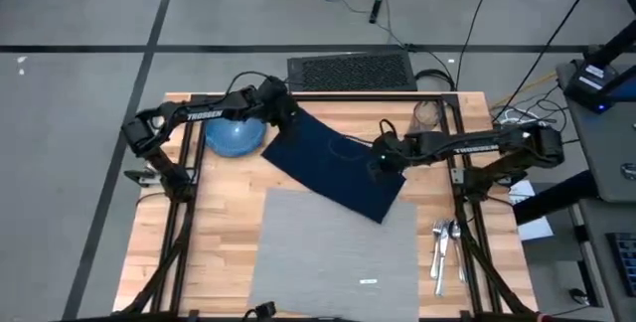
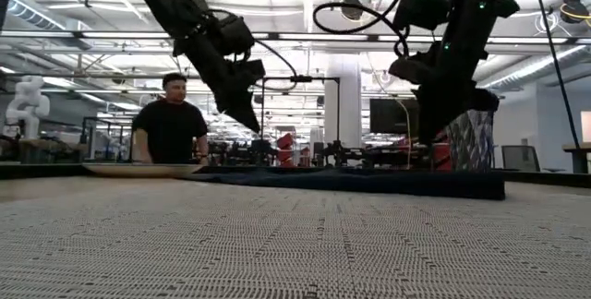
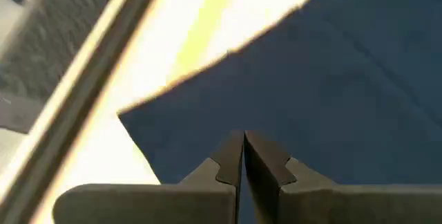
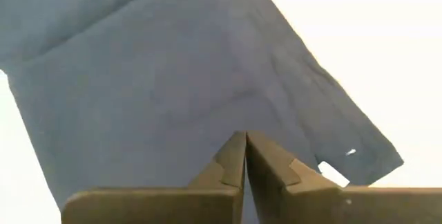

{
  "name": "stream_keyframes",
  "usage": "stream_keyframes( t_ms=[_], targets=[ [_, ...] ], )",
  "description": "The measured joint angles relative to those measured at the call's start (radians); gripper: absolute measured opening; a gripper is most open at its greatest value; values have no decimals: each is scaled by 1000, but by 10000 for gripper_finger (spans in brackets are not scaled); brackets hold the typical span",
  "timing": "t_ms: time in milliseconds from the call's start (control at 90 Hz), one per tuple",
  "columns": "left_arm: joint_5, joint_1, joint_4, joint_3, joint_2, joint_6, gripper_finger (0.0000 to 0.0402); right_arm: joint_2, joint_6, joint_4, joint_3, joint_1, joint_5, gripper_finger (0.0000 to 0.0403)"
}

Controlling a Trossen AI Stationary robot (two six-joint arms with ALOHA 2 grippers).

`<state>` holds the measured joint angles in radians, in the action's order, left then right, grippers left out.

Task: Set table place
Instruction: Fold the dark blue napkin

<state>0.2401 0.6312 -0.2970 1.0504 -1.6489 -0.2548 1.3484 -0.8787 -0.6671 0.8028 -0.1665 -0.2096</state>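
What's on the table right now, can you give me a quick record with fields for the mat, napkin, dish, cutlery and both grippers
placemat: grey, flat on the table, near edge
napkin: dark navy, spread at an angle, one corner overlapping the placemat's far edge
dish: blue, off the mat, far left, beside the napkin
cutlery: on bare wood, right of the mat
left gripper: shut, above the napkin's far corner
right gripper: shut, above the napkin's right side

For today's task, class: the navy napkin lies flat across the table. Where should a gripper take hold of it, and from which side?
Probably at a free corner of the napkin, coming from above. It lies flat and tilted, so only edges offer a pinch. The far corner sits under the left gripper; the right gripper hangs near its right edge. Both are shut and would need to open.
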Motion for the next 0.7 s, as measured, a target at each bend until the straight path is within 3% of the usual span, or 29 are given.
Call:
stream_keyframes(
  t_ms=[200, 400, 556, 700],
  targets=[
    [-8, 65, 16, 21, -57, -16, 1, 0, -7, -20, 0, -11, -23, 0],
    [268, 198, -96, 195, -169, 60, 1, 0, -16, -11, 0, -11, -24, 0],
    [265, 182, -298, 331, -258, -206, 2, 0, -16, -8, 0, -11, -24, 0],
    [152, 122, -492, 351, -321, -397, 2, 0, -7, -3, 0, -9, -13, 0]
  ],
)
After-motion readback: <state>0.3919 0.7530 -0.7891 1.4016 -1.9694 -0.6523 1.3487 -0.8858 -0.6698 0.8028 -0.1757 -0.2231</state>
